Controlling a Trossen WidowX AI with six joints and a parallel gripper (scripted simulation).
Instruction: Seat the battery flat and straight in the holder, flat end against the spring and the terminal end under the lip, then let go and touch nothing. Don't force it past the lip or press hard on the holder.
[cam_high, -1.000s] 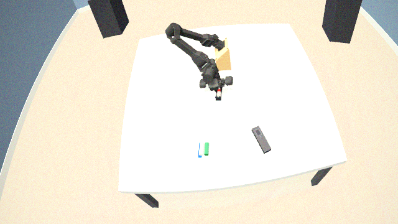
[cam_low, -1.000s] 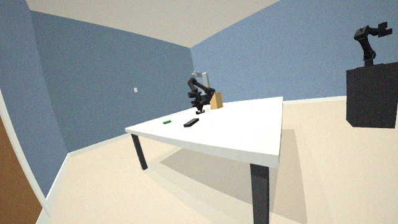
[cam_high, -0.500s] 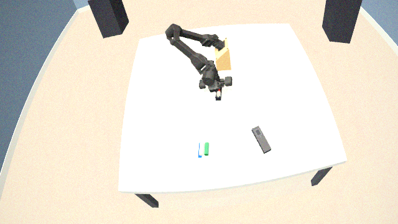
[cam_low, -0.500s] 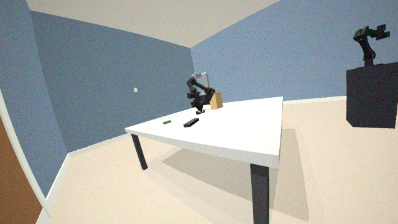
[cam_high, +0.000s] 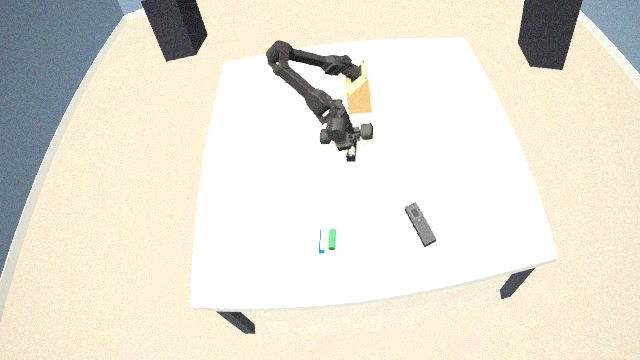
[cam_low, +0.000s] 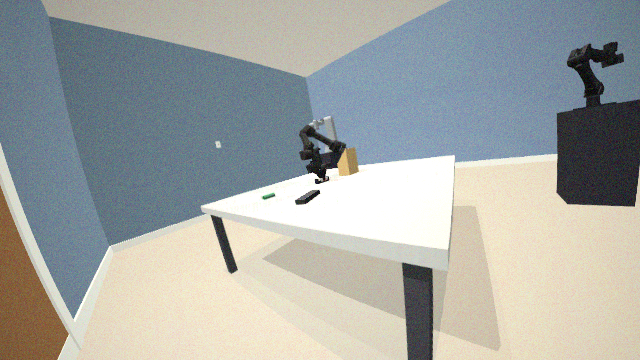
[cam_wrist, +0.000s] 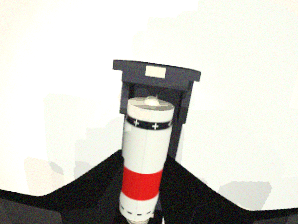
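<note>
The battery (cam_wrist: 144, 150), white with a red band and a black band of plus signs, lies lengthwise over the dark holder (cam_wrist: 185, 79) (cam_high: 351, 159). Its terminal end points at the holder's lip end, with a gap between them, and looks raised, as its end face shows. It leans slightly to the left and overlaps the left wall in the wrist view. My gripper (cam_wrist: 142, 158) (cam_high: 350, 145) (cam_low: 321, 176) is shut on the battery's middle. The flat end is at the bottom edge of the wrist view, with a bit of metal beside it. Contact with the spring cannot be told.
A green cylinder (cam_high: 332, 239) (cam_low: 268, 196) lies beside a white and blue item (cam_high: 322, 241) near the table's front. A dark remote-like block (cam_high: 420, 224) (cam_low: 307, 197) lies to their right. A wooden-coloured block (cam_high: 359, 100) (cam_low: 348, 162) stands behind the gripper by the arm's base.
</note>
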